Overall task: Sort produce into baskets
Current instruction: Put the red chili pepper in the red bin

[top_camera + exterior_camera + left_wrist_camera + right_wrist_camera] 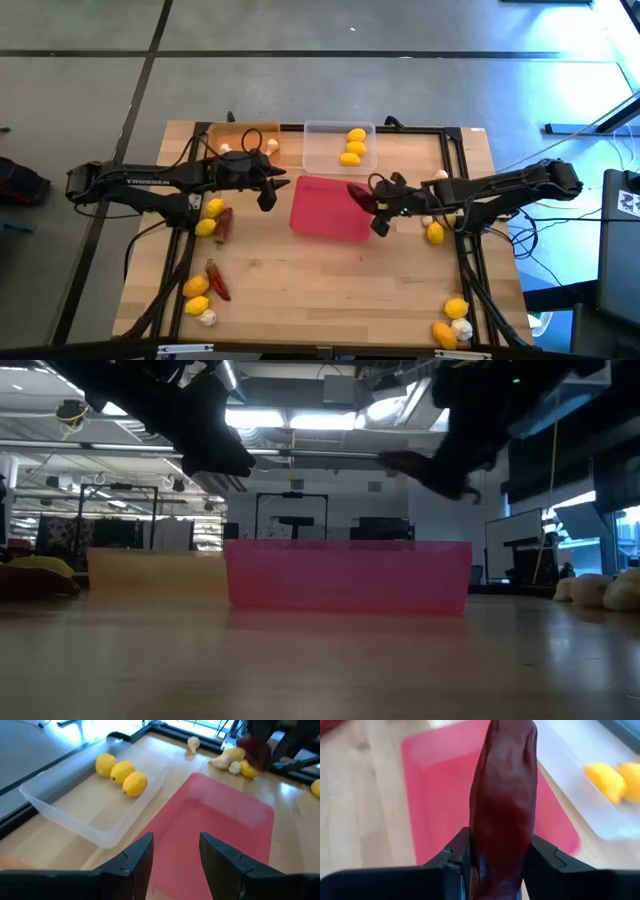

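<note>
My right gripper (497, 865) pinches a chili pepper (502, 805) over the still-empty pink tray (325, 225). Left gripper (175, 857) hovers there, fingers spread, empty. Three lemons (354, 146) are sorted in the clear tray (318, 150) — most produce remains scattered.

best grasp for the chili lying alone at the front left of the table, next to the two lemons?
Grip the chili across its narrow mid-body, descending from above. It lies flat on the table, long axis roughly front to back, so set the fingers across that axis. A lemon sits close on its outer side, so keep the fingers clear of it.
</note>
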